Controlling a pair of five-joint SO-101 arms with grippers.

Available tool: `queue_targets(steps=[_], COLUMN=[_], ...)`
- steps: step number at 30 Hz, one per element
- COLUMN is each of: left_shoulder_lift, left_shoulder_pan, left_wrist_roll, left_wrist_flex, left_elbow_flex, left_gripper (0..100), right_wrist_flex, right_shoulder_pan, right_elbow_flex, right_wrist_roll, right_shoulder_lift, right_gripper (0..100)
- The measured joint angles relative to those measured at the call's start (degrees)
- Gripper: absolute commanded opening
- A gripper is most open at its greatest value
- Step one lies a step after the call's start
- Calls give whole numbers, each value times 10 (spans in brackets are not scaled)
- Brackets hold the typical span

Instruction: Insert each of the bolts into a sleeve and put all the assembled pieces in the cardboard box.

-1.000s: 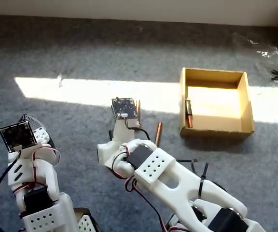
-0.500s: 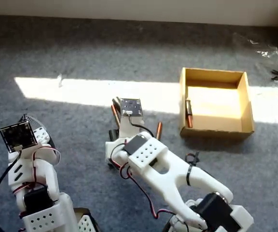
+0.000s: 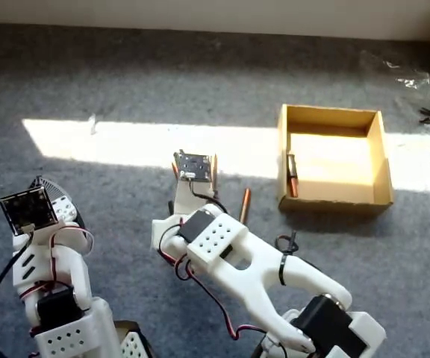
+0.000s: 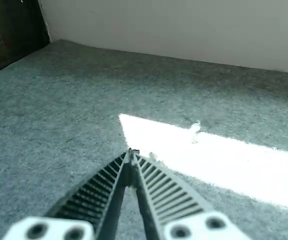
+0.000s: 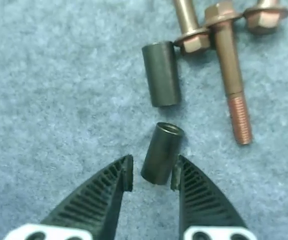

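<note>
A: From above?
B: Box (image 3: 335, 202) with one piece (image 3: 292, 177) inside; a bolt (image 3: 245, 203) lies near it.
A: Left wrist?
B: Left gripper (image 4: 131, 159) clenched, empty, over carpet (image 4: 59, 110).
A: Right wrist?
B: Right gripper (image 5: 151, 172) released, straddling a sleeve (image 5: 162, 153); bolts (image 5: 227, 65) beyond.

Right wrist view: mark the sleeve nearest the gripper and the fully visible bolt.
nearer sleeve (image 5: 162, 154), right wrist view, middle of its side wall.
bolt (image 5: 228, 65), right wrist view, smooth shank.
</note>
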Motion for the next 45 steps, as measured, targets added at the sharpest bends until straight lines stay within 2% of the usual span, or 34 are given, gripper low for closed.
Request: queue_targets(steps=[3, 9, 30, 38, 45], left_shoulder_lift=[0, 0, 0, 0, 0], left_shoulder_pan=[0, 0, 0, 0, 1], left_wrist_roll=[0, 0, 0, 0, 0], left_wrist_flex=[0, 0, 0, 0, 0], left_elbow_flex=[0, 0, 0, 2, 2], left_gripper=[6, 6, 6, 6, 6], right_wrist_flex=[0, 0, -33, -33, -33], right_shoulder_pan=[0, 0, 0, 0, -2], right_elbow_flex=[0, 0, -4, -17, -33], right_wrist_roll=[0, -4, -29, -29, -29], right_shoulder_lift=[0, 0, 1, 95, 110], right_gripper=[128, 221, 220, 220, 209])
